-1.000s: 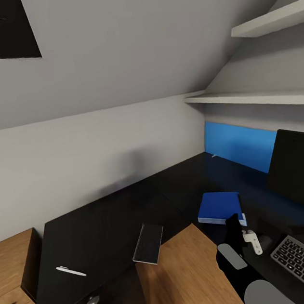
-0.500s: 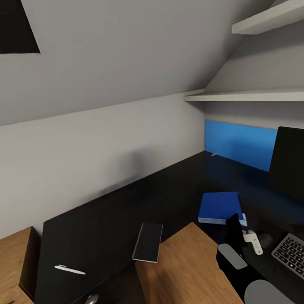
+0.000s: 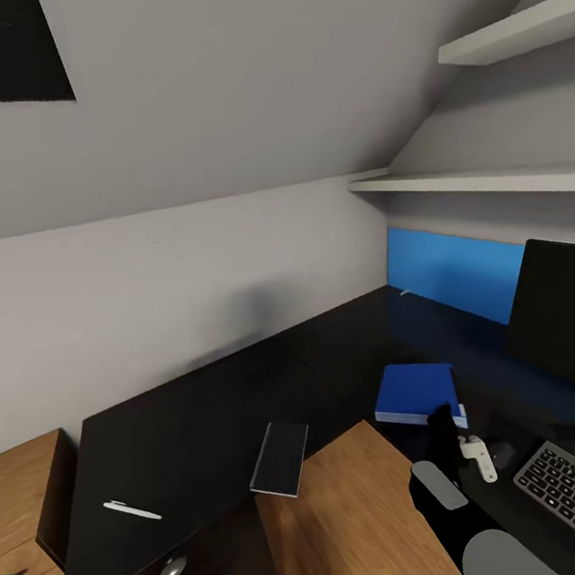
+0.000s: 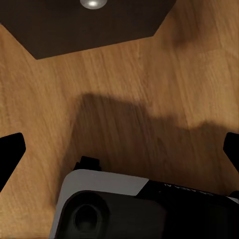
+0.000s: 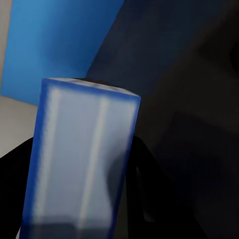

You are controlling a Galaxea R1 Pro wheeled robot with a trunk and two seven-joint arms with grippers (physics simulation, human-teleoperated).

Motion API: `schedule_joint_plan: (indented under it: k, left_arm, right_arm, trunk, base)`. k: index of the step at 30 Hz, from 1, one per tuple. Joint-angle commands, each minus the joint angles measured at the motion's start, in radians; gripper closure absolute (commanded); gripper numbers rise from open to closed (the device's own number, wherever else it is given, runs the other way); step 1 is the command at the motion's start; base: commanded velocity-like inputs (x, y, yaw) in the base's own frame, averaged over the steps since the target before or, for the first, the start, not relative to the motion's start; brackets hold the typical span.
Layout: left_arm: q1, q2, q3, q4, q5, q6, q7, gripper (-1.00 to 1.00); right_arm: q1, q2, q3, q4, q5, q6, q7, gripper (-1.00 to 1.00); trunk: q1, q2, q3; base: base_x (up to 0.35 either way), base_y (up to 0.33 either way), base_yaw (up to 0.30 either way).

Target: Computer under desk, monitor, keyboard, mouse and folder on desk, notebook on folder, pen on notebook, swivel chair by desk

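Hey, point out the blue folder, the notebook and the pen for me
folder (image 3: pixel 416 392), head view, middle of its blue cover
notebook (image 3: pixel 280 459), head view, centre of its dark cover
pen (image 3: pixel 131 511), head view, mid-barrel

I see desk (image 3: pixel 189 431) top glossy black, floor (image 4: pixel 149 89) warm wood grain, folder (image 3: pixel 415 391) smooth blue, drawer knobs (image 3: pixel 173 569) metal.
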Motion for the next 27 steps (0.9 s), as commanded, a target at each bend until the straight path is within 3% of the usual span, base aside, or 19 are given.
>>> schedule_joint_plan:
  k: [1, 27]
  left_arm:
    - [0.000, -0.001, 0.004, -0.001, -0.002, 0.007, -0.007, -1.00]
    - [0.000, 0.001, 0.005, 0.015, -0.001, 0.005, -0.007, -1.00]
  right_arm:
    - [-0.001, 0.001, -0.003, -0.001, -0.002, -0.001, 0.001, -1.00]
    - [-0.001, 0.001, -0.001, 0.000, -0.002, -0.001, 0.001, -1.00]
  trunk:
    - [0.000, -0.001, -0.001]
    - [0.000, -0.001, -0.001]
  base:
    - [0.000, 0.000, 0.000]
    - [-0.012, -0.020, 0.000]
